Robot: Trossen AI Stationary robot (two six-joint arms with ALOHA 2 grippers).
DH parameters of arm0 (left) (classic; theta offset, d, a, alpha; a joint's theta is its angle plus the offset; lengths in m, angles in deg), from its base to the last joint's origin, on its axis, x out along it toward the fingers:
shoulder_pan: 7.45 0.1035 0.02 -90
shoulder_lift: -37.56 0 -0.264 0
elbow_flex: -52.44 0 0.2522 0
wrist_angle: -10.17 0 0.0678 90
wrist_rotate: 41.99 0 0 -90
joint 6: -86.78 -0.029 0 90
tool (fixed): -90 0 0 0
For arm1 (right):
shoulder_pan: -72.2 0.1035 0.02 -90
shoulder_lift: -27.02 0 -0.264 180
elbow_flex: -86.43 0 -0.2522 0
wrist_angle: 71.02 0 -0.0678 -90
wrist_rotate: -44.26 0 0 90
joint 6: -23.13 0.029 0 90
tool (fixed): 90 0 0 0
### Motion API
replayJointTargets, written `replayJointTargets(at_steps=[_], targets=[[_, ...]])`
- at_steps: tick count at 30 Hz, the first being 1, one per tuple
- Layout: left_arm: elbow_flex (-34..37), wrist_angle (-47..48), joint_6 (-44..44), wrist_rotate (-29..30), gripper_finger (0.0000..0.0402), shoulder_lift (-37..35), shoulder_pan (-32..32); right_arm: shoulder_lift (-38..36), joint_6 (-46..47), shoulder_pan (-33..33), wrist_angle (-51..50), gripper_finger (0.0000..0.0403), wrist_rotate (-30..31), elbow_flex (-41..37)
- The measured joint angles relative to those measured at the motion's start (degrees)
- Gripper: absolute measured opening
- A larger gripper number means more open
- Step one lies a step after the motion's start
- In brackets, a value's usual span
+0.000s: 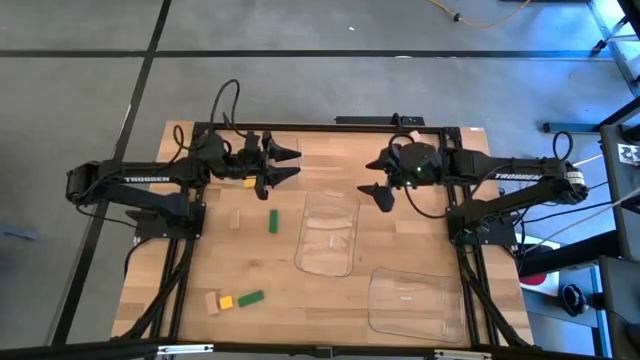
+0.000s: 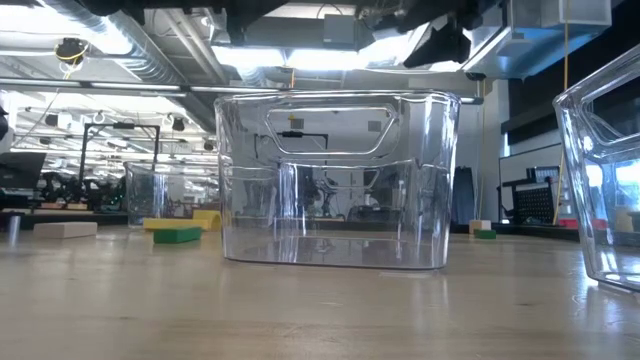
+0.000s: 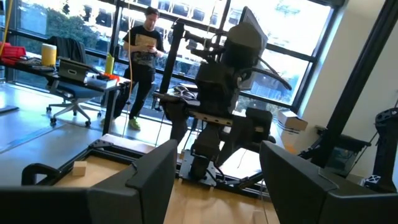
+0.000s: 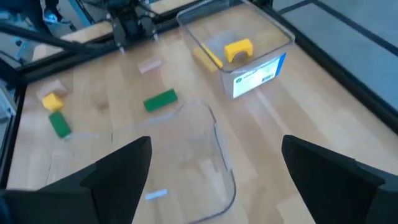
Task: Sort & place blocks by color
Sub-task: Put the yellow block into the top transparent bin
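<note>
Tall windows (image 3: 74,37), grey floor (image 1: 80,110)

green block (image 1: 272,221) — yellow block (image 1: 226,302), clear trays (image 1: 329,235)

1. Two small green oblong wooden blocks (image 1: 273,221) (image 1: 250,297).
2. Three yellow wooden blocks (image 4: 238,50) (image 4: 206,57) (image 4: 52,101), two inside a tray.
3. Two pale tan wooden blocks (image 1: 237,218) (image 1: 211,303).
4. Three clear plastic rectangular trays (image 1: 330,234) (image 1: 415,302) (image 4: 273,30).
</note>
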Motion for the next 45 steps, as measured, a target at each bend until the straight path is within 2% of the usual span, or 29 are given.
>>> replayJointTargets(at_steps=[9,14,18,23,29,32,45], targets=[[-0.02,0.02,0.02,-0.52,0.0221,0.0,0.01,-1.53,1.97,2.76,-9.23,0.0362,1.28,0.0],[-0.02,0.04,0.02,-0.55,0.0221,0.0,0.0,-5.79,2.63,3.7,-12.7,0.0362,4.36,-0.37],[-0.04,0.17,0.02,-0.57,0.0221,-0.2,0.0,-12.02,5.55,3.68,-10.91,0.0362,5.13,-5.59],[-0.11,0.11,0.02,-0.23,0.0221,-0.42,0.01,-20.14,11.98,3.68,-0.31,0.0362,6.21,-16.14],[-0.11,0.07,0.04,-0.11,0.0221,-0.42,0.0,-23.17,13.4,3.68,30.91,0.0362,5.77,-26.56],[-0.11,0.12,0.05,-0.15,0.0221,-0.42,0.0,-22.41,9.3,3.68,41.07,0.0362,5.18,-29.32],[-0.11,1.78,0.02,-0.87,0.0221,-0.42,0.0,-21.66,1.6,3.68,42.9,0.0362,4.53,-30.03]])
